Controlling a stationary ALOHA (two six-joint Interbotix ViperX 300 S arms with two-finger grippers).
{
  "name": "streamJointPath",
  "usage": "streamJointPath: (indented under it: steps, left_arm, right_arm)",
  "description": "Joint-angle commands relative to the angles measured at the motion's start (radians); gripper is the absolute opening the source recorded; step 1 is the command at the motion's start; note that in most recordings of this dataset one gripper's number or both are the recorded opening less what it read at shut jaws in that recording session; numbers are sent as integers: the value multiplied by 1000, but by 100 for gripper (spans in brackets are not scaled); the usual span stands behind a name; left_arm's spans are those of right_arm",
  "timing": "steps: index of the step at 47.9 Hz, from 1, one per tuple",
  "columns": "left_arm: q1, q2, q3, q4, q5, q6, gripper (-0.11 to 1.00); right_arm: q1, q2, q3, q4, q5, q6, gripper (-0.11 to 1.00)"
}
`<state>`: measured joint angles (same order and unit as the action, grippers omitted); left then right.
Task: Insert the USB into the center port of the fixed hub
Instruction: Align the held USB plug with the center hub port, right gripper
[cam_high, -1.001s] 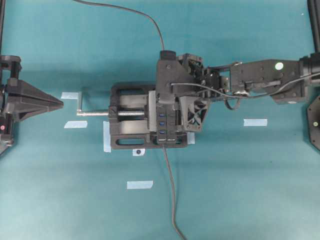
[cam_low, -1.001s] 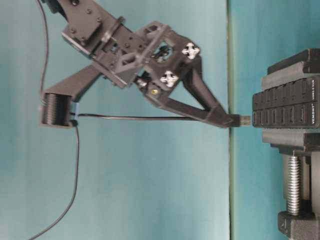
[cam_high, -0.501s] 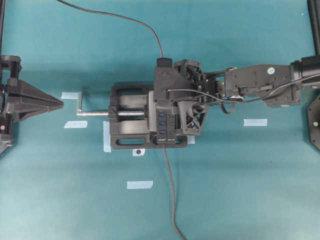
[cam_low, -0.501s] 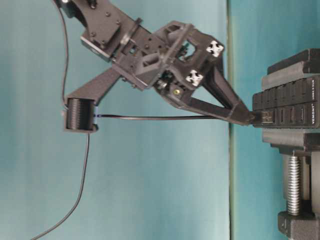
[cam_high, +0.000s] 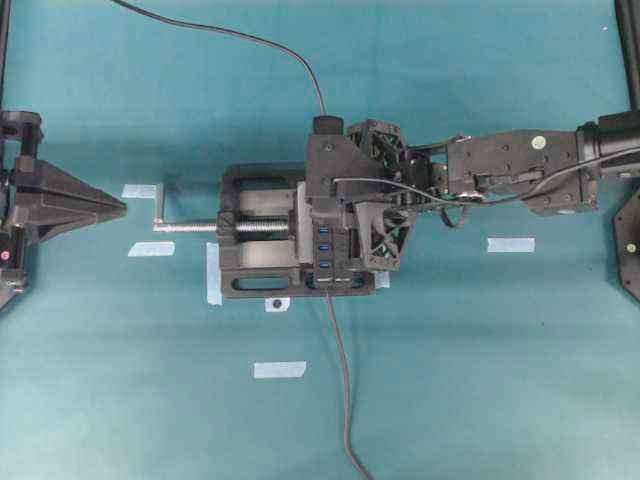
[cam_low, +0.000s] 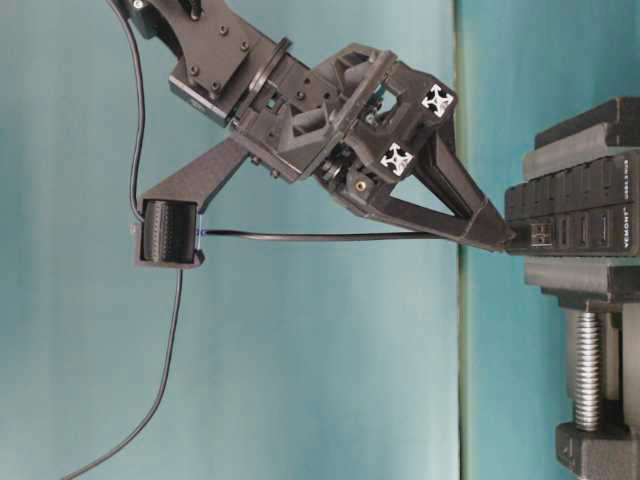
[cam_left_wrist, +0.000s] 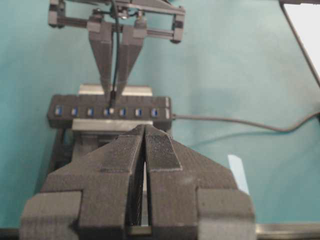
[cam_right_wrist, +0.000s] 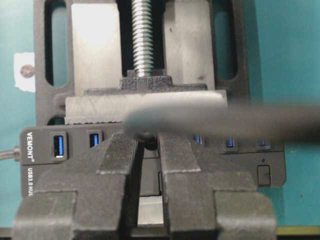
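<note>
The fixed hub (cam_left_wrist: 65, 119) is a black strip with blue slots, clamped in a vise (cam_high: 255, 275). My right gripper (cam_low: 507, 238) is shut on the USB (cam_low: 538, 236), whose metal tip is against the hub's face. In the left wrist view its fingers (cam_left_wrist: 102, 60) come down onto the center port (cam_left_wrist: 108, 111), the fourth slot. How deep the plug sits cannot be told. The USB's thin cable (cam_low: 300, 237) runs back from the plug. My left gripper (cam_high: 125, 207) rests far left of the vise, shut and empty.
The vise's silver screw and crank (cam_high: 185, 227) stick out to the left. The hub's own grey cord (cam_high: 342, 390) trails toward the near edge. Pale tape strips (cam_high: 510, 244) (cam_high: 279, 369) (cam_high: 150, 248) lie on the teal table.
My right gripper has lowered the USB, closing the gap to the hub's face. Over the last half second it only tilted slightly. The left arm has not moved.
</note>
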<state>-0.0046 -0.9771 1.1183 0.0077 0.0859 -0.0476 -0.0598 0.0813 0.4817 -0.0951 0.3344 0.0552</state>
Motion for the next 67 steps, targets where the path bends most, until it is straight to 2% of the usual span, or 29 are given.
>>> streamJointPath:
  steps: [1,67]
  left_arm:
    - [0,6,-18,2,-5,-3,0]
    - [0,-5,-14,0,-5,-3,0]
  right_arm:
    - [-3,-14,-8,0,-8,11,9]
    - [-17,-3,18,0,-40,31,9]
